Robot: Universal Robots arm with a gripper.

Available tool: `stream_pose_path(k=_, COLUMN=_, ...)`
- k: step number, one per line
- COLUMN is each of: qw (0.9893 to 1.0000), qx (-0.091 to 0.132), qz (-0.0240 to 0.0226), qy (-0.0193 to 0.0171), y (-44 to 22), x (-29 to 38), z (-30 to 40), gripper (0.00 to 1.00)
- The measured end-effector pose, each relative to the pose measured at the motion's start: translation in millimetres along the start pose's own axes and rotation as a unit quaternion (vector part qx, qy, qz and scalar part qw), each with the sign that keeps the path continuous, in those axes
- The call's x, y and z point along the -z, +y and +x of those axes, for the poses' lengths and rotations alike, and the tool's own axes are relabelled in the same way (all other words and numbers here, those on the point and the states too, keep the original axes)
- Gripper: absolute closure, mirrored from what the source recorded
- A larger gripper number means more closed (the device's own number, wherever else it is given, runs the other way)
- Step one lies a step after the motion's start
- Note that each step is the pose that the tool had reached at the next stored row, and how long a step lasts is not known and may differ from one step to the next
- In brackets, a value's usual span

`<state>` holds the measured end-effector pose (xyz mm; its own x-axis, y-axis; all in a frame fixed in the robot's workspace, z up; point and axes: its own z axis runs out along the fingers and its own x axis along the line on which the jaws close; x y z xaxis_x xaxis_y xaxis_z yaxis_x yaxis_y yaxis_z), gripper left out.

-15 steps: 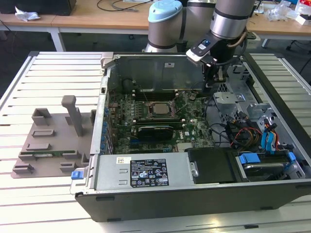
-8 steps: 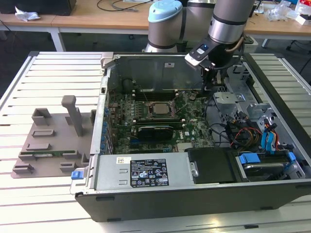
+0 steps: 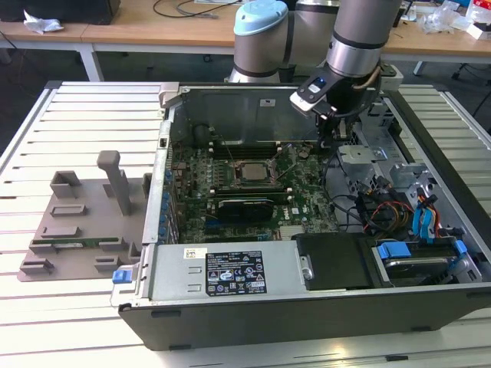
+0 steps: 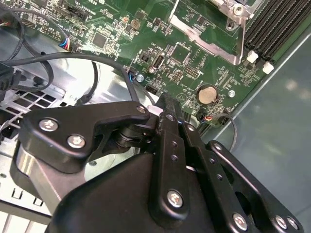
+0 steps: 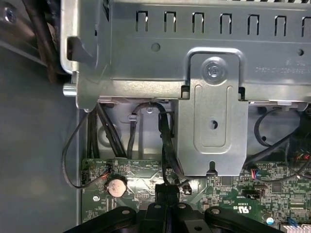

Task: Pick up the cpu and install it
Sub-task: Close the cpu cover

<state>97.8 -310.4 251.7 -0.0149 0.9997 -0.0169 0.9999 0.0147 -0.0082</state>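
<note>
The arm's black two-finger gripper (image 4: 166,104) hangs inside the open black computer case (image 3: 307,322), over the corner of the green motherboard (image 3: 196,176) towards the exterior view's right. In both wrist views its tips sit beside the round silver coin battery (image 4: 207,93), close to the grey sheet-metal drive bracket (image 5: 209,121) and a few loose black cables. The fingers look pressed right together with nothing between them, so it's empty.

The small flat square silver-grey cpu (image 3: 249,170) looks like it's lying in the metal-framed socket in the middle of the board, well apart from the gripper. Whether it's fully seated or clamped is too small to tell. The grey plastic tray (image 3: 77,222) sits out on the slatted table at the exterior view's left, beside the case.

On handling, as a guess: the chip is light and completely rigid, but the smooth metal top is slippery and there's very little edge height to work with. The underside contacts and the socket are the fragile bits, so it wants no tilting or dragging. The best hold is probably across two opposite side edges, squarely, keeping it dead level with only light squeeze.
</note>
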Motion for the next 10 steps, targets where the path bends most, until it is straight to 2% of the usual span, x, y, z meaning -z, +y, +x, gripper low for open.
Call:
stream_pose_path(k=3, qw=1.0, qx=0.0, qz=0.0, qy=0.0, y=-0.4, x=-7.6, z=0.1, gripper=0.89)
stream_pose_path(k=4, qw=1.0, qx=0.0, qz=0.0, qy=-0.0001, y=-2.5, x=-10.0, z=0.2, gripper=0.89)
stream_pose_path(k=6, qw=1.0, qx=0.0, qz=0.0, qy=0.0, y=-8.4, x=-10.8, z=0.3, gripper=0.89)
stream_pose_path(k=7, qw=1.0, qx=0.0, qz=0.0, qy=0.0, y=-16.9, x=-10.9, z=0.4, gripper=0.89)
stream_pose_path(k=10, qw=1.0, qx=0.0, qz=0.0, qy=0.0, y=-27.6, x=-11.2, z=0.6, gripper=0.89)
